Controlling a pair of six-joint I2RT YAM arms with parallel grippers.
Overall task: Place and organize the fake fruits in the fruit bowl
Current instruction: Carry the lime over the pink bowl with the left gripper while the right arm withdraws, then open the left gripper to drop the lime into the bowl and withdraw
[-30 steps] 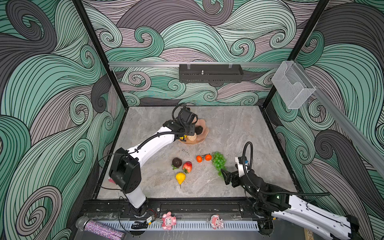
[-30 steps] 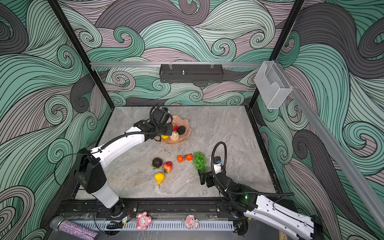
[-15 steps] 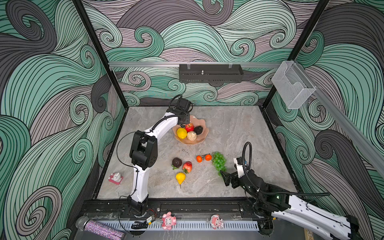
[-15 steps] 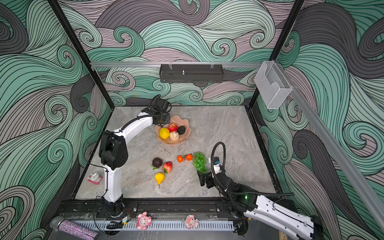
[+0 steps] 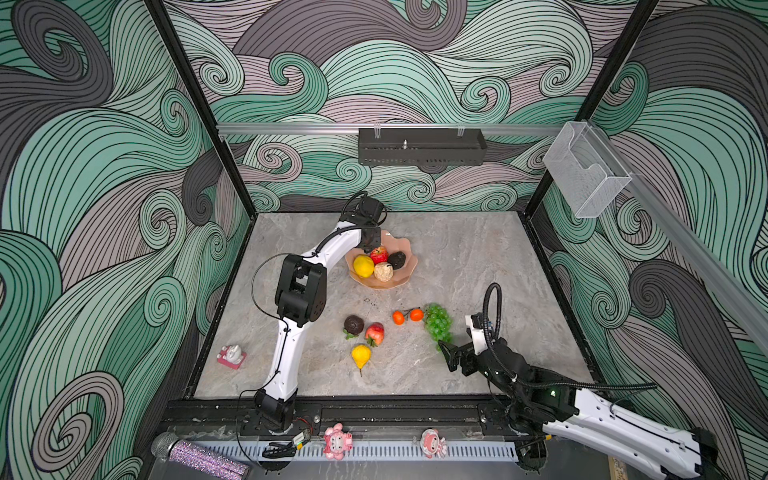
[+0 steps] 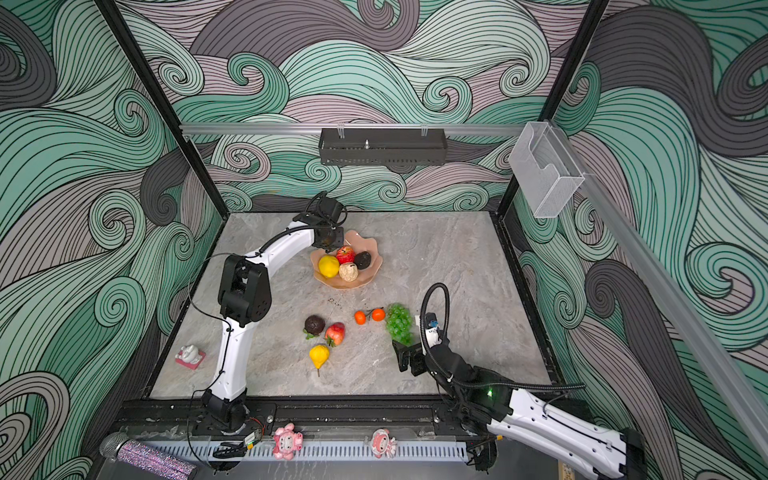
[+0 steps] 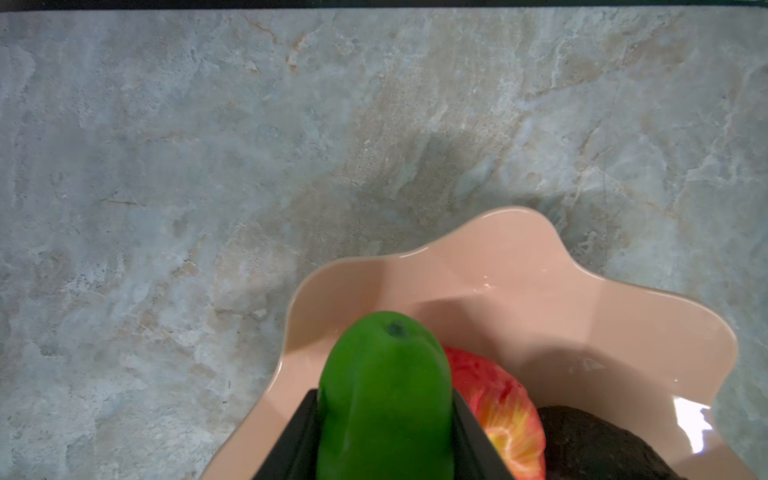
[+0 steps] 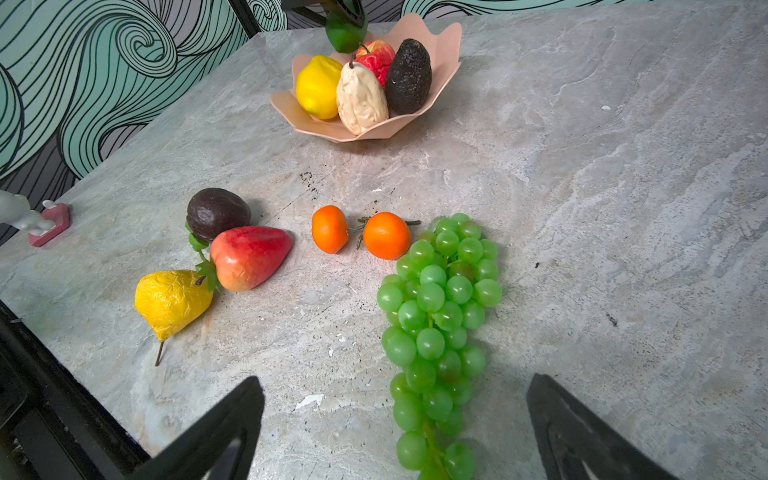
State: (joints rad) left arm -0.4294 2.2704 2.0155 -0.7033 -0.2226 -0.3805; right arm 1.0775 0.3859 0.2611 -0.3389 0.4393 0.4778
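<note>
Peach-pink glossy bowl (image 5: pixel 402 245), wavy rim, on the table's back half near the middle. It holds a lemon (image 8: pixel 318 87), pale pear (image 8: pixel 361 97), apple (image 8: pixel 376 58) and avocado (image 8: pixel 409 77), packed side by side.

Left gripper (image 7: pixel 382 415): partly closed, clamped on a lime (image 7: pixel 386 365) over the bowl, beside the apple. Both top views hide the lime under the wrist; the wrist views show it.

Right gripper (image 8: pixel 395 378): jaws wide apart, empty, at the near end of the grapes (image 8: pixel 436 316).

Loose on the table: oranges (image 8: pixel 386 235), strawberry (image 8: pixel 249 257), yellow pear (image 8: pixel 172 299), dark round fruit (image 8: pixel 218 212).
</note>
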